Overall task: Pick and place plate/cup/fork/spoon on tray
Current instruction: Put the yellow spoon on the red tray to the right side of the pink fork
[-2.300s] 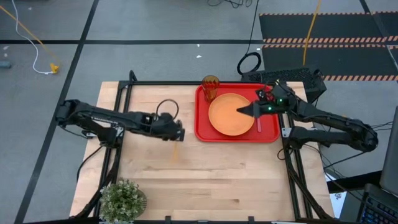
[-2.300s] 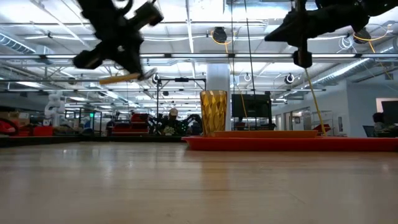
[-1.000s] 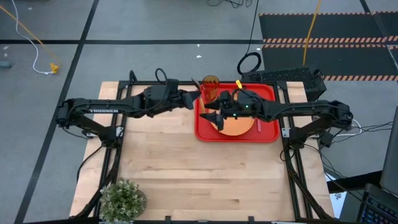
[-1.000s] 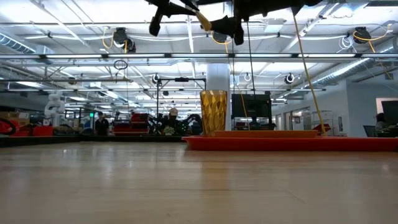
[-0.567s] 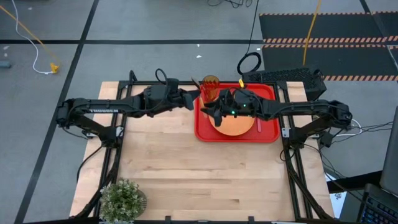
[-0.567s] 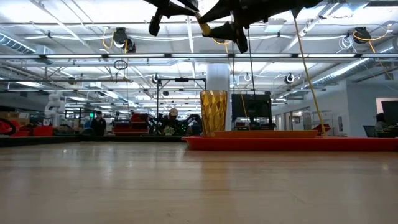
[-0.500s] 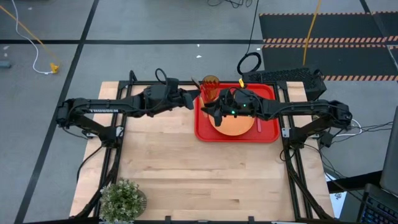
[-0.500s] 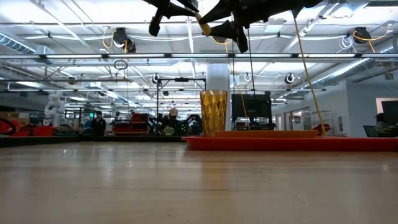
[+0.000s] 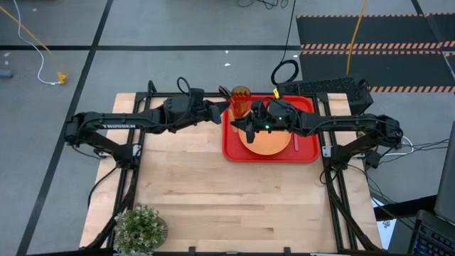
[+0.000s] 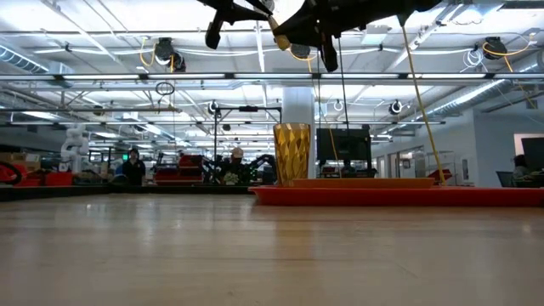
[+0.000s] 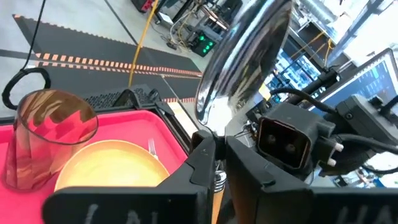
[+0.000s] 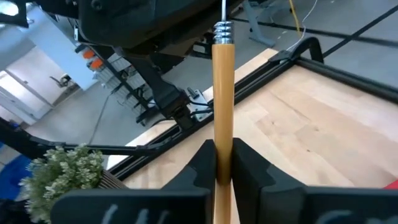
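The spoon [image 11: 239,59], with a silver bowl and a yellow handle [image 12: 222,106], hangs in the air between both grippers, high above the tray's left edge. My left gripper [image 9: 222,114] and my right gripper [image 9: 239,124] meet there, both shut on the spoon. The amber cup [image 9: 240,99] stands upright in the far left corner of the red tray [image 9: 307,153]. The orange plate [image 9: 269,142] lies flat on the tray. The fork's tines [image 11: 151,147] show past the plate. My left gripper pinches the spoon's thin metal neck [image 11: 216,163] between its two fingers, just below the bowl. It comes in from the table's left. The bowl sticks out past the fingertips, and the spoon is clear of everything below. My right gripper pinches the yellow handle [image 12: 222,158] between its two fingers, toward the handle's free end. It comes in from the table's right. The handle runs on from the fingers toward the left gripper [image 12: 149,25].
A small potted plant [image 9: 140,226] stands at the table's near left corner. The bare wooden top [image 9: 234,206] spreads in front of the tray. In the low view the cup [image 10: 291,153] and the tray's rim [image 10: 399,195] lie far below both grippers [image 10: 289,30].
My right gripper has gone toward the table's left, above the plate, up to the spoon's handle, which now lies between its fingers. My left gripper has risen with the spoon held high.
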Tool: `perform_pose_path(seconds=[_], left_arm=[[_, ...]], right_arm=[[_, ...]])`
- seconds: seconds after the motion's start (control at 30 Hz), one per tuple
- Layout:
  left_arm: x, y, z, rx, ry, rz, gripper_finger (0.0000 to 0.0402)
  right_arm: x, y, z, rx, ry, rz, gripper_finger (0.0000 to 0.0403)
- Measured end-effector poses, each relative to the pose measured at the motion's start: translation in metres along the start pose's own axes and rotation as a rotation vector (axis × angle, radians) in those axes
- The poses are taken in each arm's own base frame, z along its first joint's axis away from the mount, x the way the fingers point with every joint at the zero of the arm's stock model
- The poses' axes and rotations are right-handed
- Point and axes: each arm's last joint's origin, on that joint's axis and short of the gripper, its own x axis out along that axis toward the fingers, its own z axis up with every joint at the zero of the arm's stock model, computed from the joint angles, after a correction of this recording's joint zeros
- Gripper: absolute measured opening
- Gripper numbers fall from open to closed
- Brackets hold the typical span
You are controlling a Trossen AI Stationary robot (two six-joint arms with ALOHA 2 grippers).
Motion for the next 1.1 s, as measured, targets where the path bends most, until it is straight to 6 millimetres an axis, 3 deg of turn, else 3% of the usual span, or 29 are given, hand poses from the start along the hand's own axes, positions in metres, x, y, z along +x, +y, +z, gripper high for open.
perform_pose_path(seconds=[0.27,0.5,0.77,1.1], left_arm=[[-0.004,-0.002,0.004,0.002,0.033,-0.047,0.0136],[-0.019,-0.006,0.019,0.039,-0.007,-0.075,0.0205],[-0.024,-0.006,0.028,0.047,0.007,-0.143,0.0212],[-0.008,-0.007,0.016,0.018,0.089,-0.235,0.0229]], right_arm=[[-0.007,-0.009,0.015,0.082,-0.022,0.059,0.0014],[-0.036,-0.016,0.042,0.139,-0.101,0.108,0.0015],[-0.063,-0.021,0.069,0.177,-0.210,0.220,0.0015],[-0.070,-0.020,0.082,0.243,-0.261,0.338,0.0015]])
